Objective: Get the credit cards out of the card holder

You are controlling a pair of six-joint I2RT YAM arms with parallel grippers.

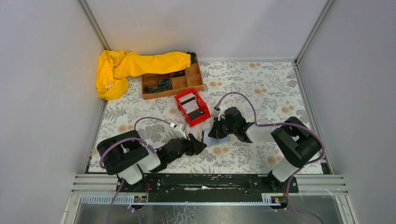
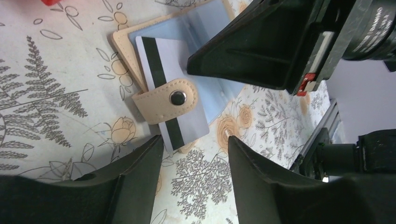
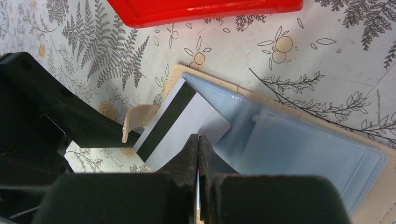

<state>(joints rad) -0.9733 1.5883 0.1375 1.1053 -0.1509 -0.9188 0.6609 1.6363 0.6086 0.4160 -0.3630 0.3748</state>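
The card holder (image 3: 299, 149) lies open on the floral cloth, with pale blue clear sleeves and a tan edge. A whitish card (image 3: 187, 116) with a black stripe sticks halfway out of it. In the left wrist view the tan snap strap (image 2: 166, 101) of the holder (image 2: 210, 28) sticks up in front of the card. My right gripper (image 3: 198, 138) is shut, its tips down on the holder at the card's edge. My left gripper (image 2: 196, 142) is open just short of the card's free end, touching nothing. In the top view the left gripper (image 1: 200, 144) and right gripper (image 1: 214, 133) meet over the holder (image 1: 224, 139).
A red bin (image 1: 192, 107) with dark flat pieces inside stands just behind the holder, and its rim shows in the right wrist view (image 3: 205, 9). A brown wooden compartment tray (image 1: 173, 83) and a yellow cloth (image 1: 126, 67) lie at the back left.
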